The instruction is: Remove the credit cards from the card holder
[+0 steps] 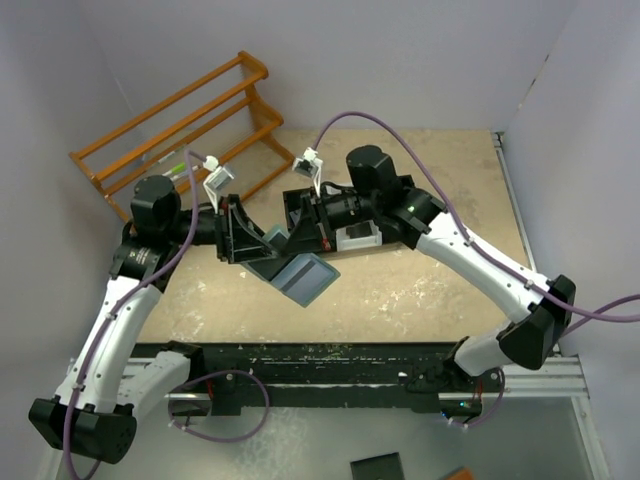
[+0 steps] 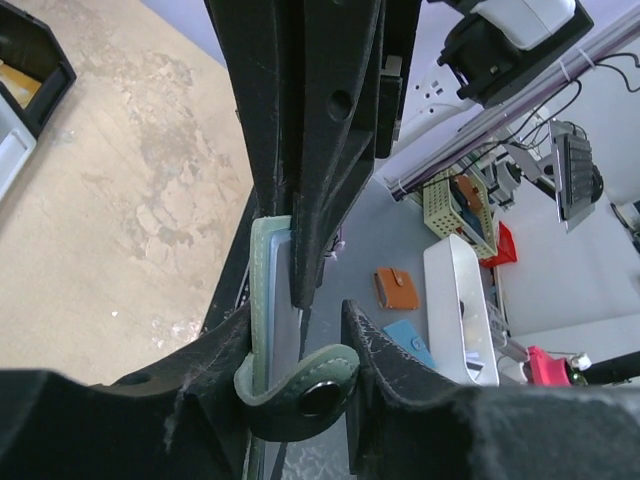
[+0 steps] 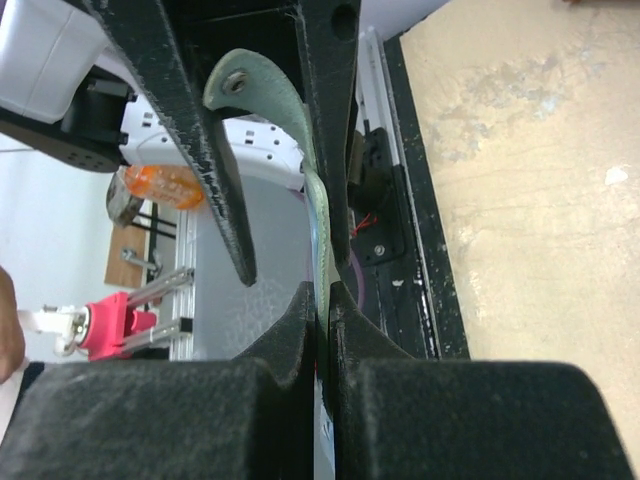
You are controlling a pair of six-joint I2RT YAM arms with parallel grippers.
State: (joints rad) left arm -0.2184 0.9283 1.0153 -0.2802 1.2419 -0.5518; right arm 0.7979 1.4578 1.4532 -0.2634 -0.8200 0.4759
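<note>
The left arm (image 1: 110,320) goes up from the near left corner and bends in toward the middle of the table. The right arm (image 1: 480,265) does the same from the near right corner. The left gripper (image 1: 262,243) and right gripper (image 1: 292,232) meet tip to tip, the right one pinching the card holder (image 1: 305,277), the left one still open around it.

- Left arm (image 1: 110,320): white shells, black joints, rounded black housings.
- Right arm (image 1: 480,265): same white-and-black build, with a small green light (image 1: 411,209) near the wrist.
- Purple cables (image 1: 380,125) run along both arms.
- Left tool (image 2: 295,330) and right tool (image 3: 322,300): matte black, with rough-grained, tapering fingers (image 3: 420,420).
- White cameras (image 1: 308,162) sit on the wrists.
</note>
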